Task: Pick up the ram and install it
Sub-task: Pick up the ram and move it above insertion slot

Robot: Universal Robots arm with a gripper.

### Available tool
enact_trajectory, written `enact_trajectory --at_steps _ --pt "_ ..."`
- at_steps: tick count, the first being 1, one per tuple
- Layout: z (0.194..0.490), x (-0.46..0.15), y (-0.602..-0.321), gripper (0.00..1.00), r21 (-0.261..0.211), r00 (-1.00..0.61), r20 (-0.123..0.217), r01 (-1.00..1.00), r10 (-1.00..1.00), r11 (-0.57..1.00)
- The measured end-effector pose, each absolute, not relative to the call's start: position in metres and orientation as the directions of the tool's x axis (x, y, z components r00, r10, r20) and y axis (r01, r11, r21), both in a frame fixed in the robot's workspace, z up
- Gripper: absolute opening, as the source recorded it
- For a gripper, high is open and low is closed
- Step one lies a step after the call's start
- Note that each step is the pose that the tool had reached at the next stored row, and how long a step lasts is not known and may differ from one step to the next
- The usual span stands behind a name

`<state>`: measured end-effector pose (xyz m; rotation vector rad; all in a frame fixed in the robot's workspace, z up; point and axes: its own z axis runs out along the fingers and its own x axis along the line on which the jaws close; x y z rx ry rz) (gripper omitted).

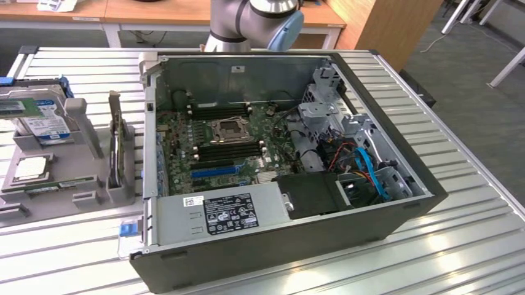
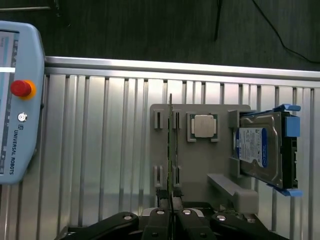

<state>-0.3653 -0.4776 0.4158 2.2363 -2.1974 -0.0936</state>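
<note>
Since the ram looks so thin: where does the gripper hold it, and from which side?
The gripper already holds the ram by its two broad faces, from above. It is held on edge above the gray holder.

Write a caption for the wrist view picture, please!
Gripper holding a thin board on edge, looking down on a grey holder with a processor chip and a hard drive.

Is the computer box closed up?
No, the computer case lies open on its side, with the green motherboard showing inside.
</note>
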Motion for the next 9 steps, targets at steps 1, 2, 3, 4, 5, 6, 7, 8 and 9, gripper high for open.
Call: enact_trajectory --at_steps 1,2,3,4,5,6,7,8,9 --pt "0.418 -0.365 -0.478 0.12 0.045 0.017 -0.039 -0.999 -0.999 -0.018" --pt "0.420 -0.365 -0.478 0.12 0.045 0.017 -0.039 -0.999 -0.999 -0.018" --pt "0.423 -0.365 -0.478 0.12 0.045 0.017 -0.039 -0.999 -0.999 -0.018" --pt "0.425 -0.365 -0.478 0.12 0.045 0.017 -0.039 -0.999 -0.999 -0.018" --pt "0.427 -0.365 -0.478 0.12 0.045 0.017 -0.039 -0.999 -0.999 -0.018" --pt "0.428 -0.365 -0.478 0.12 0.045 0.017 -0.039 -0.999 -0.999 -0.018" --pt "0.429 -0.365 -0.478 0.12 0.045 0.017 -0.039 -0.999 -0.999 -0.018" --pt "0.429 -0.365 -0.478 0.12 0.045 0.017 -0.039 -0.999 -0.999 -0.018" --pt "0.429 -0.365 -0.478 0.12 0.045 0.017 -0.039 -0.999 -0.999 -0.018"
